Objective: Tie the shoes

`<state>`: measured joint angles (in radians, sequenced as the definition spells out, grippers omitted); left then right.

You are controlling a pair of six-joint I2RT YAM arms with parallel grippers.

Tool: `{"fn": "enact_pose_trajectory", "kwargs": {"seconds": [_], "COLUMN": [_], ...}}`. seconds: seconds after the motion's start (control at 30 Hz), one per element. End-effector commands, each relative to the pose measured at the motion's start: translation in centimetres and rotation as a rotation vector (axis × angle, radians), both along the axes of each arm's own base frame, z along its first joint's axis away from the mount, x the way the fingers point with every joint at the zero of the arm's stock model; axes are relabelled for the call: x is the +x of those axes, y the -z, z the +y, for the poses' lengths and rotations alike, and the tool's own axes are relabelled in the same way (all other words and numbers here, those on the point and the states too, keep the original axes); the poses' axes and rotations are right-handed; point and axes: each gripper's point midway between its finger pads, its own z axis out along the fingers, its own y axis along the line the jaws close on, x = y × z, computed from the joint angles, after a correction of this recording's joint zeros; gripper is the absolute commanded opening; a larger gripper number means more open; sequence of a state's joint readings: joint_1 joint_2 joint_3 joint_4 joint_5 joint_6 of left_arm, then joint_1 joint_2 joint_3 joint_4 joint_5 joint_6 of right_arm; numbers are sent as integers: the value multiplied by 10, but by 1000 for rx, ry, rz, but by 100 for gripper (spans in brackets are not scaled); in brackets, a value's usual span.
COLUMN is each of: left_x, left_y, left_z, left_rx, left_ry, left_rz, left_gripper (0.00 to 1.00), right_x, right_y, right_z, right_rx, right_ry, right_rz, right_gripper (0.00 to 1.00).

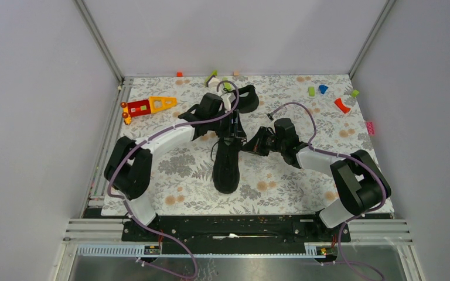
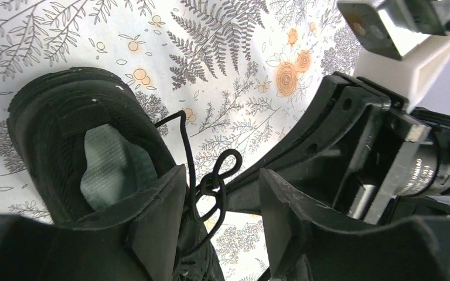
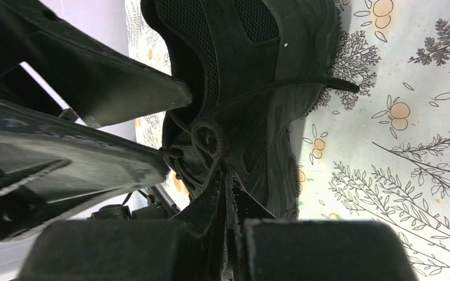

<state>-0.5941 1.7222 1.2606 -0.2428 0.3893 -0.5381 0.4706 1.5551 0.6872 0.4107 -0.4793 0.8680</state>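
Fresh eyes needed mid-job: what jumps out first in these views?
The black shoe lies mid-table with both grippers meeting over its laces. In the left wrist view a small lace loop sits inside the open left gripper, with the right gripper shut close beside it. A second shoe sits at the far edge among bright toy pieces.

A table [image 1: 281, 187] covered by a pale sheet printed with ferns and orange flowers carries one black shoe [image 1: 225, 172] at its middle, sole down. A second shoe [image 1: 246, 98] lies near the far edge. A red and yellow toy [image 1: 149, 106] sits far left. On the far right lie a green block [image 1: 311, 91], a blue piece [image 1: 323, 89] and a red curved piece [image 1: 342, 105]. An orange block [image 1: 179, 74] rests at the far edge.
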Motion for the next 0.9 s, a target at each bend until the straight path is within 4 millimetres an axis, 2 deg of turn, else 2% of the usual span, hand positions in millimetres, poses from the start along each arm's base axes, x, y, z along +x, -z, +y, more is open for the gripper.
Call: {"fn": "enact_pose_trajectory", "kwargs": {"seconds": [0.0,0.2,0.3,0.4,0.5,0.6,0.7,0.87], "left_x": [7,7,6,5,3,2,4,4], "left_y": [-19,-11,-4,1,2,5,5,6], "left_z": [-19,-27,-27,-26,-26,-25,-22,-26], "left_rx": [-41,-30,-8,1,1,13,25,18], "left_ry": [62,86,89,91,96,94,82,98], "left_rz": [-59,-42,-14,-2,6,16,6,19], "left_gripper": [53,52,36,30,32,41,42,18], "right_x": [10,10,10,10,10,10,10,10], "right_y": [-23,-23,-23,-23,-23,-24,-24,-23], "right_z": [6,6,6,6,6,7,7,7], "right_rx": [18,19,20,20,20,22,22,21], "right_ry": [-7,-8,-8,-10,-10,-10,-10,-11], "right_rz": [-79,-76,-78,-78,-77,-78,-77,-76], "right_gripper": [0,0,0,0,0,0,0,0]}}
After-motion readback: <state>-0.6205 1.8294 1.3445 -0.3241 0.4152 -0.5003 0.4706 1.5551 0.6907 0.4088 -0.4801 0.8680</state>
